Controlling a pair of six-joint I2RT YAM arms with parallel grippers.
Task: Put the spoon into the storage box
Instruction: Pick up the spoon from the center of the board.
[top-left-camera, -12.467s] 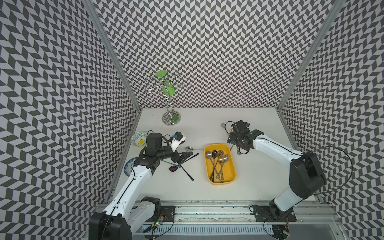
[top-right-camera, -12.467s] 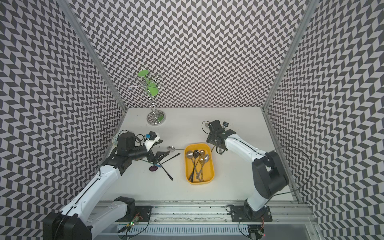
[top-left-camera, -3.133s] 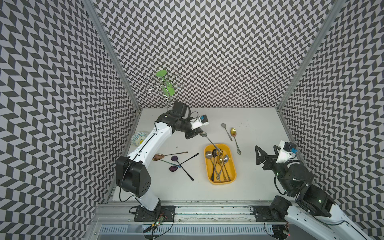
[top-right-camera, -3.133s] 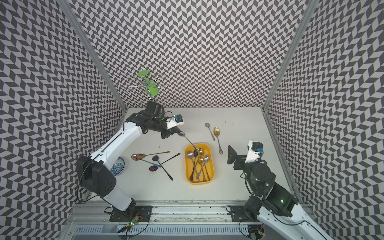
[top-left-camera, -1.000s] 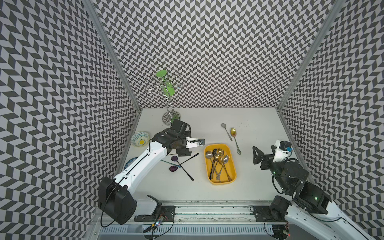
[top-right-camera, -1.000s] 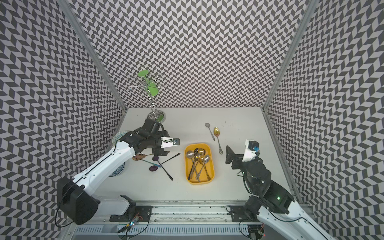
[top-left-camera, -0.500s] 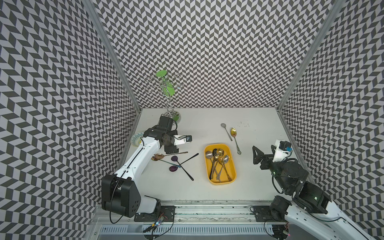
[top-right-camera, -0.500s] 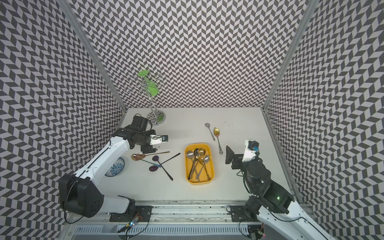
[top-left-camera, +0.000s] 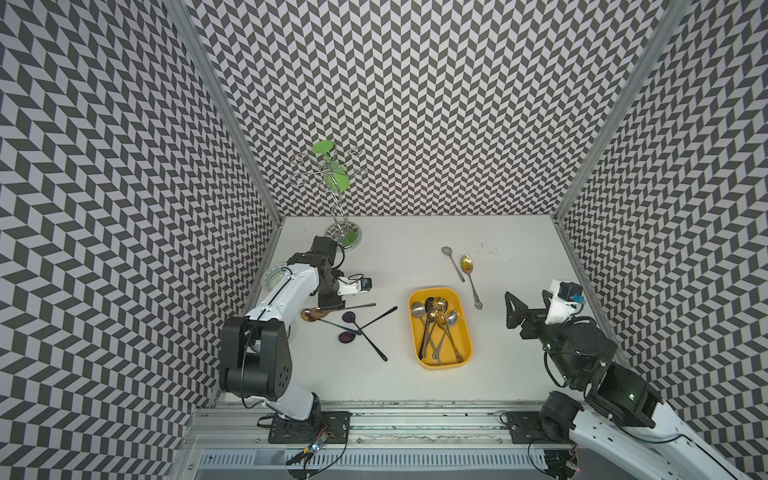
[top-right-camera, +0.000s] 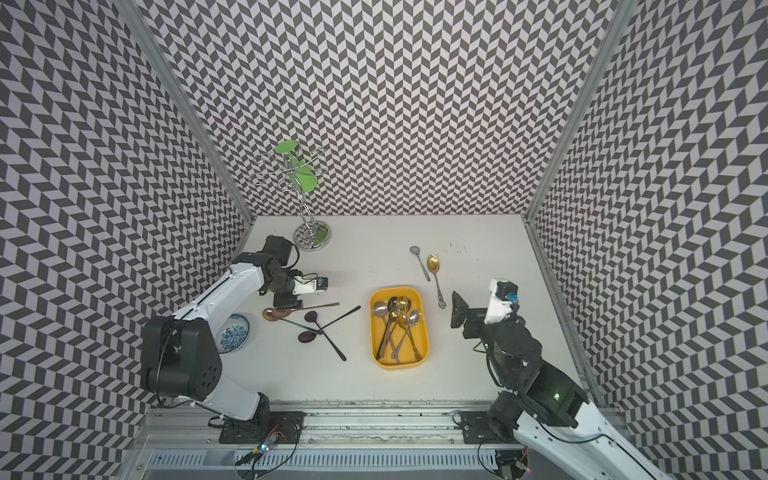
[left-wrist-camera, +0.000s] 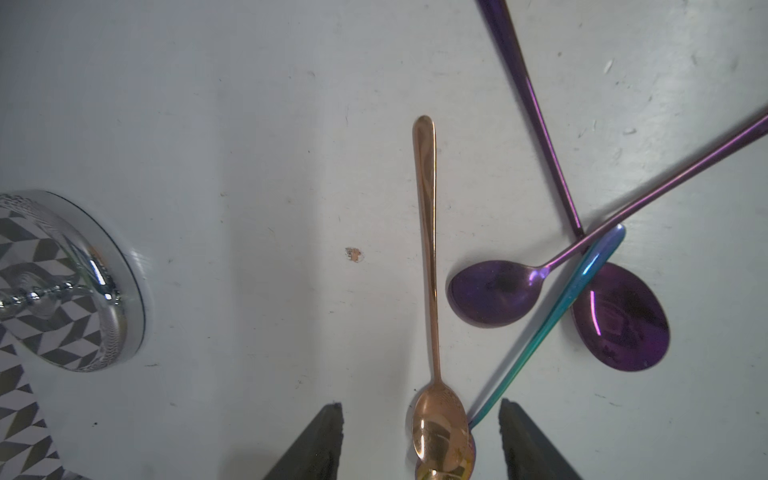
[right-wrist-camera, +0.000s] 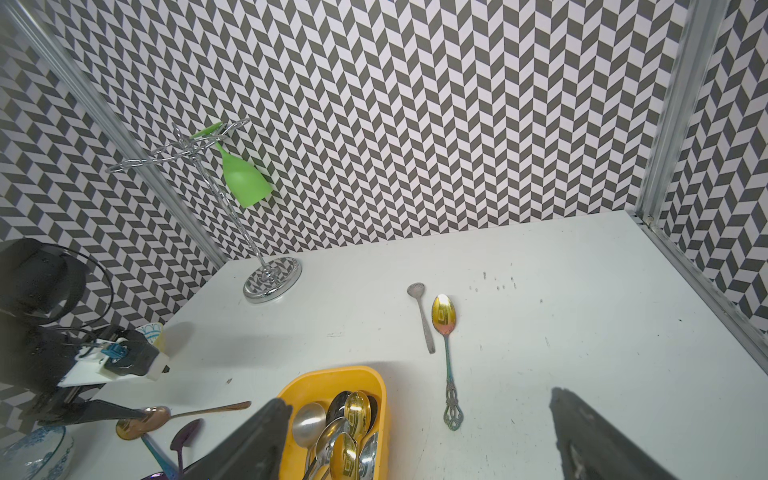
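Patterned walls are taking up most of the shot. The left arm (top-left-camera: 286, 299) is reaching in over its own side while the right arm (top-left-camera: 582, 345) is hanging raised over the other side. The yellow storage box (top-left-camera: 440, 366) is sitting about mid-worktop with a heap of silver and gold spoons (top-left-camera: 436, 324) lying in it. A chrome glass stand (top-left-camera: 343, 239) is standing at the back with a green glass (top-left-camera: 336, 178) hanging off it, and a small patterned bowl (top-right-camera: 233, 338) is sitting by the left wall. The right tool (right-wrist-camera: 419, 397) is gaping wide, holding nothing. The left tool (left-wrist-camera: 419, 409) is hanging low with its jaws apart, straddling the bowl end of the rose-gold spoon (left-wrist-camera: 428, 249), a gap showing on each side, so no grip. That spoon is lying flat on the worktop, outside the box, on the left arm's side of it. Beside it two purple spoons (left-wrist-camera: 494, 295) are lying crossed with a teal-handled one (left-wrist-camera: 582, 291) running across them. Beyond the box a small silver spoon (top-left-camera: 454, 264) and a gold spoon (top-left-camera: 469, 274) are lying side by side.
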